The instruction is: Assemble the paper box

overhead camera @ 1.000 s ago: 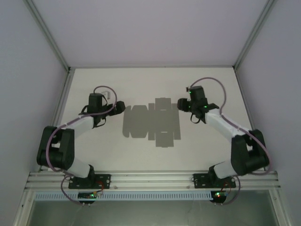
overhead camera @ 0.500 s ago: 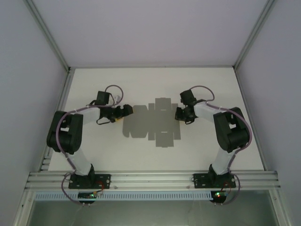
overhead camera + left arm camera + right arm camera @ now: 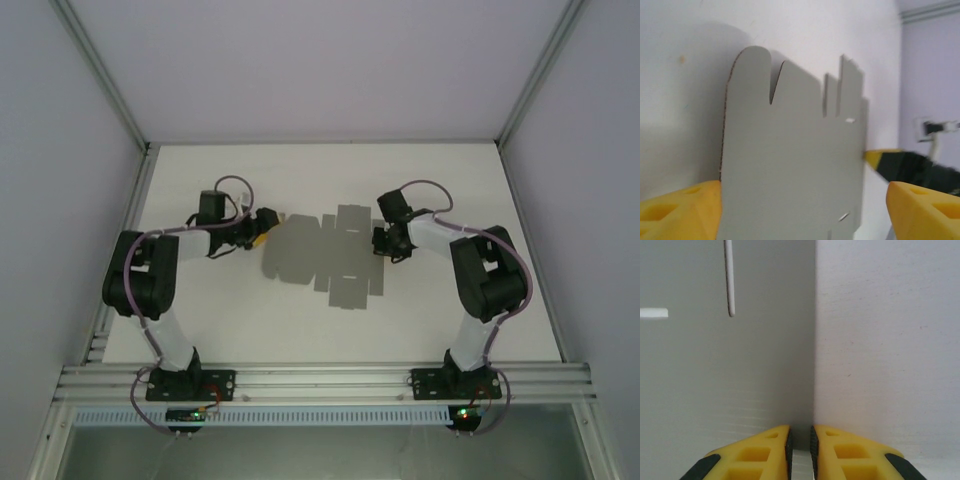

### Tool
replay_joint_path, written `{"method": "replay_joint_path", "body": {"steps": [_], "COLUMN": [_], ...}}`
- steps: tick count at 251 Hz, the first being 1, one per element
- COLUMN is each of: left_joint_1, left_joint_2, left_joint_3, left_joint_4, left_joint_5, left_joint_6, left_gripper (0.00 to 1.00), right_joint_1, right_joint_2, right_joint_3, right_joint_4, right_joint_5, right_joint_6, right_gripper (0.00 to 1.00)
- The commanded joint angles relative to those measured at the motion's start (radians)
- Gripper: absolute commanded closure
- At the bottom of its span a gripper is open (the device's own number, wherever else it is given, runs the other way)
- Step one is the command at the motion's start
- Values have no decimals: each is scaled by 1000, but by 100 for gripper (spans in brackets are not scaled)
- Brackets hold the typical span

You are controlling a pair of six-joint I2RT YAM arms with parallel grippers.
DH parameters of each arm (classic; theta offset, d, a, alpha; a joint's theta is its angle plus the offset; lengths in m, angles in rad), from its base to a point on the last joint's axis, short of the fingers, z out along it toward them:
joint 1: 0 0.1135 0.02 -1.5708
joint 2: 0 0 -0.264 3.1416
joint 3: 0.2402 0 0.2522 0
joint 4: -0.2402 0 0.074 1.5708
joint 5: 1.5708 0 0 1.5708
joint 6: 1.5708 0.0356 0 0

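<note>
The paper box point(image 3: 320, 255) is a flat grey die-cut sheet with several flaps, lying in the middle of the white table. My left gripper point(image 3: 268, 228) is at its left end. In the left wrist view the sheet point(image 3: 790, 160) lies between the two yellow fingers of this gripper point(image 3: 802, 186), which stand wide open with a gap on the right side. My right gripper point(image 3: 384, 240) is at the sheet's right edge. Its pads point(image 3: 801, 429) are almost together, right over the edge of the card point(image 3: 715, 370). I cannot tell whether card is pinched between them.
The white table point(image 3: 300, 330) lies inside an enclosure of pale walls with metal posts at the back corners. An aluminium rail point(image 3: 320, 380) carries both arm bases at the near edge. Both elbows stand high beside the sheet.
Both arms folded inward and brought their grippers to the sheet's two ends. The right jaws closed to a slit and the left narrowed a little. The sheet shifted slightly right and turned.
</note>
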Motion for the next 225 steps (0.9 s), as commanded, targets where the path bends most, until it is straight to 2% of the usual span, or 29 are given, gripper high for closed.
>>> {"method": "replay_joint_path", "body": {"steps": [1, 22, 41, 55, 65, 83, 94, 132, 168, 188, 225], "left_joint_1": [-79, -82, -92, -105, -116, -141, -164, -215, -224, -233, -234], "left_joint_2": [-62, -80, -93, -104, -110, -109, -95, -56, -55, -51, -59], "left_joint_3": [-23, -18, -10, 13, 43, 126, 177, 269, 348, 360, 338], "left_joint_4": [314, 293, 253, 154, 20, -301, -439, -600, -830, -874, -845], "left_joint_5": [364, 370, 377, 374, 355, 236, 162, 12, -232, -295, -293], "left_joint_6": [-222, -230, -222, -177, -98, 97, 182, 244, 305, 322, 302], "left_gripper": [21, 27, 27, 27, 27, 27, 29, 34, 43, 51, 83], "right_joint_1": [34, 33, 34, 34, 35, 35, 34, 37, 36, 37, 36], "right_joint_2": [107, 111, 113, 113, 113, 114, 116, 119, 115, 110, 93], "right_joint_3": [-52, -59, -62, -63, -65, -69, -70, -73, -78, -81, -78], "right_joint_4": [11, 24, 36, 46, 53, 67, 75, 89, 86, 83, 82], "right_joint_5": [-54, -50, -50, -49, -48, -47, -50, -52, -41, -34, -44], "right_joint_6": [25, 33, 39, 39, 39, 38, 41, 40, 38, 40, 34], "right_gripper": [79, 79, 79, 79, 79, 79, 79, 79, 78, 77, 77]}}
